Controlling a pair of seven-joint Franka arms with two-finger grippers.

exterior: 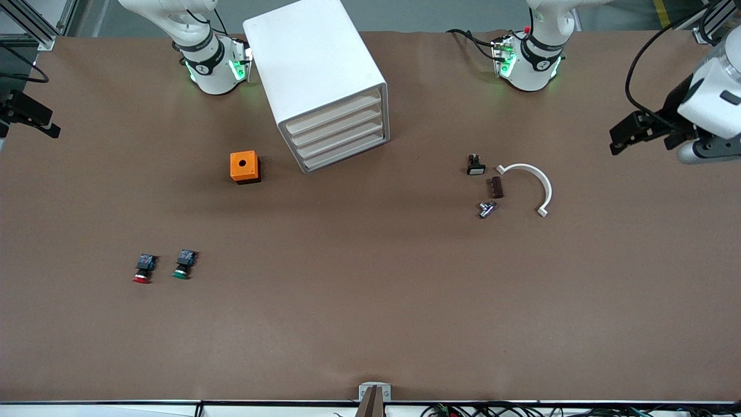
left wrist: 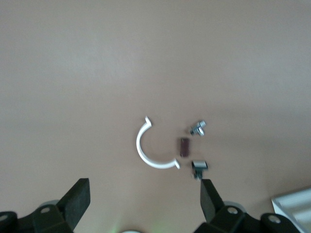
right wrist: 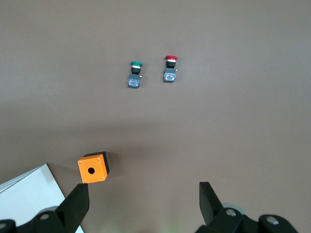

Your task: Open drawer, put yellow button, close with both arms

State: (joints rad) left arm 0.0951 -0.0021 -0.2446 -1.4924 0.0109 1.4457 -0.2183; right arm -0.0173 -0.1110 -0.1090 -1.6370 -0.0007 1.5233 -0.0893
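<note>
Nothing is started yet, I judge: the drawer, the top one of four in the white cabinet, is shut flush with the three under it, and the right arm waits high at its end of the table while the left arm moves high at the other, probably so that the middle is free to look at. The left gripper hangs over the table's edge at the left arm's end with its fingers spread wide and holding nothing. The left wrist view shows them apart above a white curved clip, a small brown block, a metal piece and a black part with a white cap. The right gripper hangs over the right arm's end of the table, also spread and empty. Its wrist view looks down on an orange box with a hole in its top, and on a green-capped button and a red-capped button that lie side by side, nearer to the front camera than the box. The yellow button I cannot find in any view: the only round caps are red and green. So I cannot say where it lies relative to either gripper. The drawer's front faces mostly toward the front camera, turned a little toward the left arm's end of the table, well apart from both grippers, so I think the left arm reaches it more easily.
</note>
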